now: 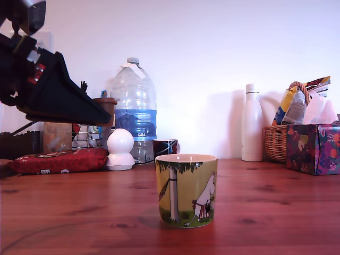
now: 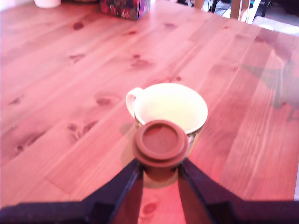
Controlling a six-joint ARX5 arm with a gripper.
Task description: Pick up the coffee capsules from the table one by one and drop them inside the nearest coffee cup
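I have the end effector [image 2: 160, 173] pinching the brown coffee capsule [image 2: 160, 143] between its two dark fingers [image 2: 125, 186], flat face toward the wrist camera. In the wrist view the capsule sits just in front of the coffee cup [image 2: 170, 108] — overlapping its near rim, the pale interior visible beyond. In the exterior view the end effector [image 1: 103, 114] hangs high at the exterior view's left, well above the tabletop [image 1: 79, 207], while the cup [image 1: 186, 190] stands near the middle. Behind it I see a white round-topped ornament [image 1: 120, 149] and a large water bottle [image 1: 134, 109].
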